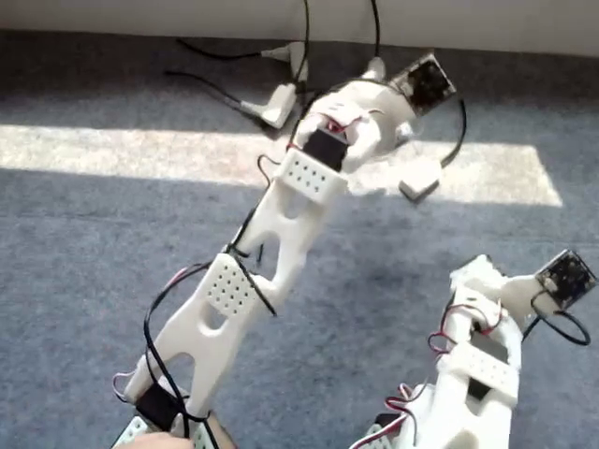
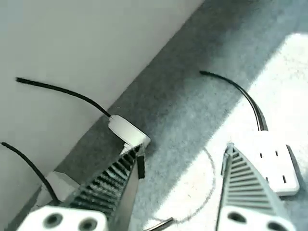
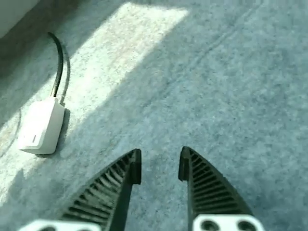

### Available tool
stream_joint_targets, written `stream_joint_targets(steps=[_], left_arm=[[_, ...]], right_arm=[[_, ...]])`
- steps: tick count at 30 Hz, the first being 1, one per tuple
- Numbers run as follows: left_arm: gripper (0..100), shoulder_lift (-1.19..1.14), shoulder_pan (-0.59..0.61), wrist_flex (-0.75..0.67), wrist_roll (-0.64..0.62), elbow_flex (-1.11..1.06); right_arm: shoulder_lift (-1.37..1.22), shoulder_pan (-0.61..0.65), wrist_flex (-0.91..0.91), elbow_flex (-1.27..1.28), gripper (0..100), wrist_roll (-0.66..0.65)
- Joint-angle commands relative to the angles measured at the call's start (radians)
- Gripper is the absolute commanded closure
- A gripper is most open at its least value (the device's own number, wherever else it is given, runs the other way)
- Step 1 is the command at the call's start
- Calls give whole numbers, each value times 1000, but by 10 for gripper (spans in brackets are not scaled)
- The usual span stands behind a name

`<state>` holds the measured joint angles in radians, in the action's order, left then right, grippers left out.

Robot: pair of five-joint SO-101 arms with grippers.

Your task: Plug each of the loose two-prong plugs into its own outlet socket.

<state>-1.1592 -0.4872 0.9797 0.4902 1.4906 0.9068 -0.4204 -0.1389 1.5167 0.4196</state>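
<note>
My left jaws, spread wide, are nearer: a loose plug (image 2: 126, 130) lies just beside one jaw, cord end toward the wall (image 2: 72, 48); the outlet socket (image 2: 275, 159) flanks the other. My right jaws, narrowly parted, hang well apart.

left gripper (image 2: 184, 150) jaws wide | right gripper (image 3: 160, 161) jaws slightly apart

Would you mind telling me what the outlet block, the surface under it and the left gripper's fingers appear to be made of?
The outlet block looks like smooth white moulded plastic, judging by its crisp edges and clean slots. The surface under it seems short-pile grey carpet or felt, given its fuzzy grain. The left gripper has fingers of ridged matte plastic, probably.
</note>
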Motion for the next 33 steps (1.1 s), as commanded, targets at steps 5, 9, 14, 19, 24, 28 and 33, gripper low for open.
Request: stream_joint_targets(steps=[5,9,14,19,24,28,33], left_arm=[[755,-105,-5,-144,0,-24],[755,-133,-5,-161,0,-21],[755,-107,-2,-193,-3,140],[755,-104,-15,-176,-187,173],[755,-101,-24,-31,-279,174],[755,-53,4,-18,-483,174],[755,42,105,81,-694,174]], right_arm=[[297,-96,-154,74,860,3],[437,-36,-154,148,860,-34],[599,41,-157,229,860,-138],[711,42,-222,260,860,-138],[776,42,-265,263,860,-138],[785,42,-265,265,860,-138],[785,44,-265,265,860,-138]])
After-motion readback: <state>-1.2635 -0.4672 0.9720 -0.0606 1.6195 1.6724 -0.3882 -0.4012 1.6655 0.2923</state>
